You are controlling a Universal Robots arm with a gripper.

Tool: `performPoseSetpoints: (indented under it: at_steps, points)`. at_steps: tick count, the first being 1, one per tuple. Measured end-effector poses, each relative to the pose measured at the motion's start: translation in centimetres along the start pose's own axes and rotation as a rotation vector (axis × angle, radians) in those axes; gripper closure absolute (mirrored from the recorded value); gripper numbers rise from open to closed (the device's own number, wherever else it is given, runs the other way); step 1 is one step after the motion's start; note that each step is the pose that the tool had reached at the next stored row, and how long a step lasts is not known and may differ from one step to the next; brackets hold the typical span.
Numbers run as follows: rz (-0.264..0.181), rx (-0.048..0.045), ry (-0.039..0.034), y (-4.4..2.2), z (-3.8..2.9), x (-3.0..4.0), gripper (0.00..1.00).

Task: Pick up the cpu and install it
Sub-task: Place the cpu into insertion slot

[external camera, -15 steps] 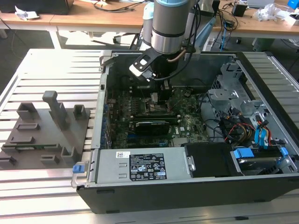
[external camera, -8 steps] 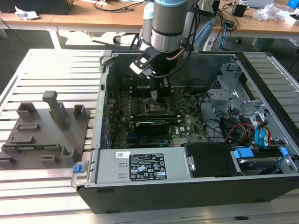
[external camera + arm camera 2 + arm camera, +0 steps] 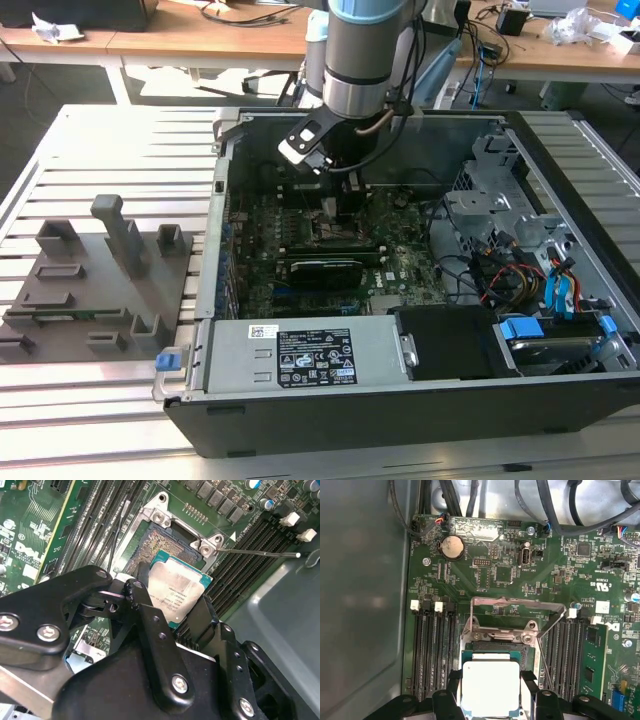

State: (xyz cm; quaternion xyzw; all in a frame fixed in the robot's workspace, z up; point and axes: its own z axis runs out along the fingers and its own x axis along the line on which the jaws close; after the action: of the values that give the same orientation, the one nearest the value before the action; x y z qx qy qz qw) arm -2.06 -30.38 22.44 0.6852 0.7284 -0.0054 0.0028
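- On the exterior view's left, one grey plastic fixture lies on the slatted metal table, just beside the case.
- Next to it lies one open computer case on its side, its green motherboard facing up.
- One robot arm reaches down into the middle of the case, with its gripper low over the motherboard.
- In both wrist views the gripper shows two black fingers. They are drawn in only as far as the chip's width and press on two opposite edges of it.
- What they grip is the one cpu, a flat square with a pale metallic top, held level between them.
- The cpu hangs over part of the one open socket, whose contacts lie bare beyond the chip's edge. I cannot tell whether the chip touches them.
- The socket's one metal load plate stands raised.
- Two banks of memory slots flank the socket, one on each side. One coin battery sits further along the board.
- On the exterior view's right, one metal drive cage stands inside the case, with blue cables near it.
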Motion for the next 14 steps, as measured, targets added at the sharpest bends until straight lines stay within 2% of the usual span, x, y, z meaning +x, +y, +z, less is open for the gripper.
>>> performPoseSetpoints:
  at_steps: [1,3,7,8,10,14]
  points:
    - [0.001,0.0000,-0.0004,0.00,0.06,0.00,0.45]
    - [0.003,0.0005,-0.0060,-0.01,0.18,-0.02,0.45]
    - [0.014,0.0025,-0.0417,-0.02,0.39,-0.04,0.45]
    - [0.026,0.0032,-0.0459,-0.01,0.53,-0.04,0.45]
    - [0.042,0.0038,-0.0486,-0.01,0.71,-0.04,0.45]
    - [0.046,0.0040,-0.0503,-0.04,0.93,-0.36,0.45]
